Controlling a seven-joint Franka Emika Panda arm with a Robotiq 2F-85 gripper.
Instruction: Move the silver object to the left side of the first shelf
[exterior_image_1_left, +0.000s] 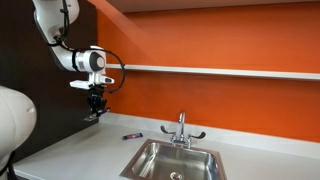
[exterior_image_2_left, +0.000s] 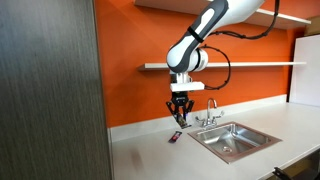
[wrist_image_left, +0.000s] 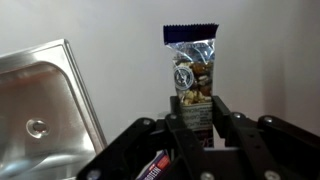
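Note:
My gripper (wrist_image_left: 198, 125) is shut on the silver object (wrist_image_left: 190, 70), a small snack bar in a silver wrapper with a dark blue end. It sticks out beyond the fingertips. In both exterior views the gripper (exterior_image_1_left: 95, 106) (exterior_image_2_left: 179, 114) hangs above the white counter, below the first shelf, with the bar (exterior_image_1_left: 92, 117) (exterior_image_2_left: 178, 123) at its tips. The first shelf (exterior_image_1_left: 220, 71) (exterior_image_2_left: 250, 65) is a long thin white ledge on the orange wall, higher than the gripper.
A small purplish-dark stick-like piece (exterior_image_1_left: 131, 134) (exterior_image_2_left: 175, 137) (wrist_image_left: 152, 170) lies on the counter under the gripper. A steel sink (exterior_image_1_left: 150, 160) (exterior_image_2_left: 232, 140) (wrist_image_left: 40, 100) with a chrome faucet (exterior_image_1_left: 181, 128) (exterior_image_2_left: 211, 110) sits beside it. A dark cabinet wall (exterior_image_2_left: 50, 90) bounds one side.

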